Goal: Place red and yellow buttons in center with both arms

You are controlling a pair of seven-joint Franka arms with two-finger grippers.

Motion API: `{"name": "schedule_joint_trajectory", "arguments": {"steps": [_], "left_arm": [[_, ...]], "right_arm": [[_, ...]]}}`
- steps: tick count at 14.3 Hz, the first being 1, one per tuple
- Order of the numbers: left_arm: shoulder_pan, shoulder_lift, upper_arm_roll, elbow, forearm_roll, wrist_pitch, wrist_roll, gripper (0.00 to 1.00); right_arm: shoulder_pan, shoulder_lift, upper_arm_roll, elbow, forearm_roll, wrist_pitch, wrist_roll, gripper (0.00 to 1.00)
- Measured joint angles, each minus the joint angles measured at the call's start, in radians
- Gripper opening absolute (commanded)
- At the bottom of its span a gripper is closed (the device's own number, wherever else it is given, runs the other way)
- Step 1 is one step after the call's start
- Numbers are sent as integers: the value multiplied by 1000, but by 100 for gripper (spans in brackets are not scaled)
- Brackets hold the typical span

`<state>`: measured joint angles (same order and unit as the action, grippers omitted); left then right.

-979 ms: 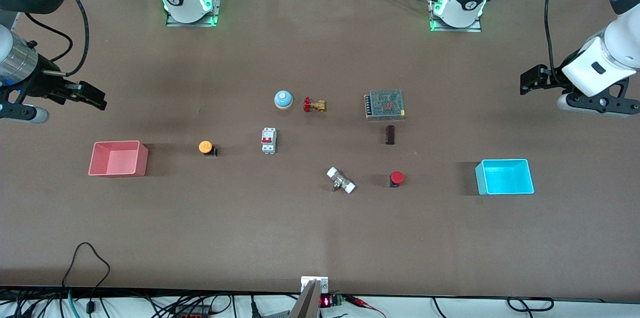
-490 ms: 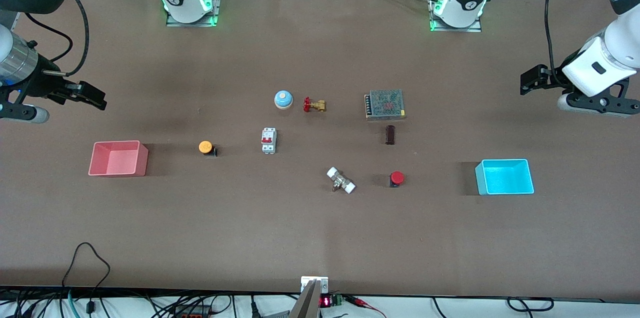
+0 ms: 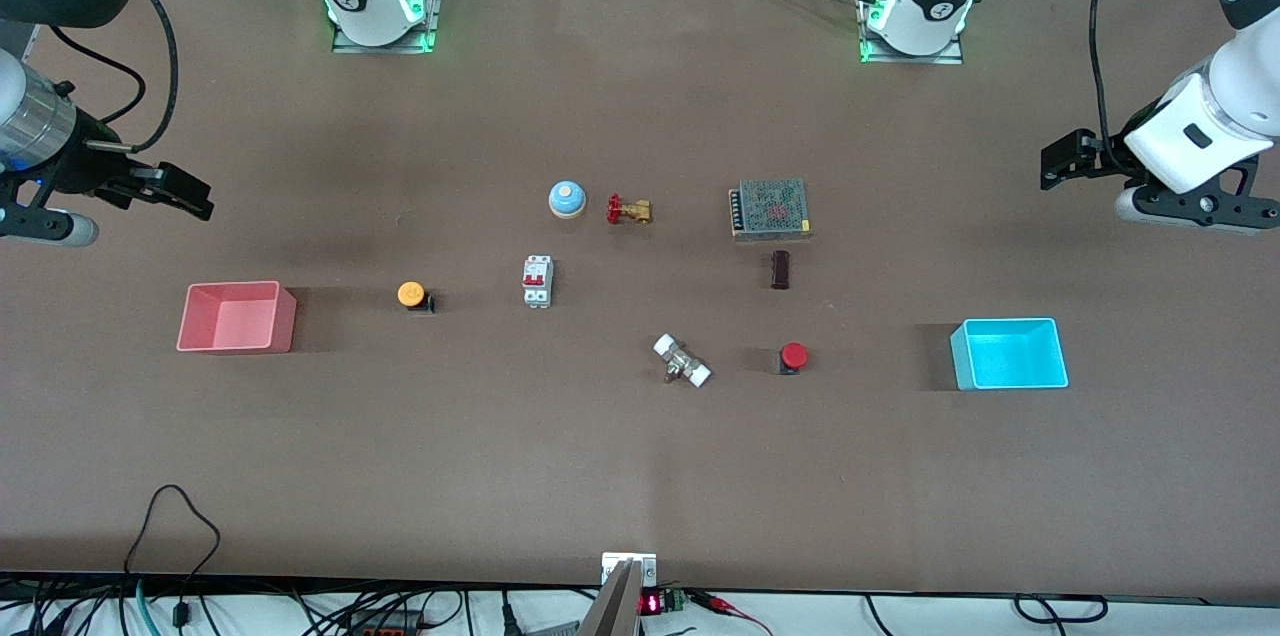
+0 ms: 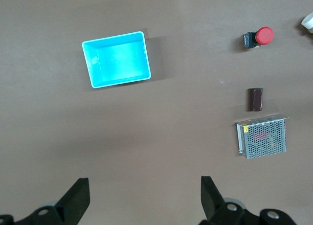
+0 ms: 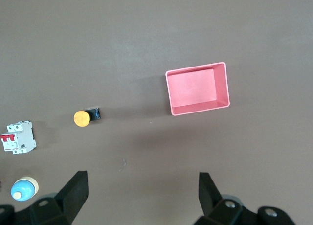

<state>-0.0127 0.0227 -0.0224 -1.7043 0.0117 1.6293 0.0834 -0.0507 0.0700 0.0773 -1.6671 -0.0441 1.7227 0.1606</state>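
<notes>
The red button [image 3: 794, 356] stands on the brown tabletop [image 3: 640, 436] toward the left arm's end, beside the cyan bin; it also shows in the left wrist view [image 4: 259, 37]. The orange-yellow button [image 3: 413, 295] stands toward the right arm's end, beside the pink bin; it also shows in the right wrist view [image 5: 85, 117]. My left gripper [image 3: 1055, 161] is open and empty, up in the air over bare table at the left arm's end [image 4: 145, 198]. My right gripper [image 3: 190, 194] is open and empty over bare table at the right arm's end [image 5: 143, 195].
A pink bin [image 3: 237, 317] and a cyan bin [image 3: 1009, 354] stand at the two ends. Around the middle are a blue dome [image 3: 566, 199], a brass valve [image 3: 628, 210], a white breaker [image 3: 537, 281], a white-capped fitting [image 3: 682, 362], a mesh-topped box [image 3: 769, 209] and a dark block [image 3: 780, 269].
</notes>
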Motion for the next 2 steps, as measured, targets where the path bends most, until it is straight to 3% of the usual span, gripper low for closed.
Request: {"name": "schedule_joint_trajectory", "arguments": {"steps": [2], "left_arm": [[0,0,0,0,0,-1,0,100]], "right_arm": [[0,0,0,0,0,0,0,100]]}}
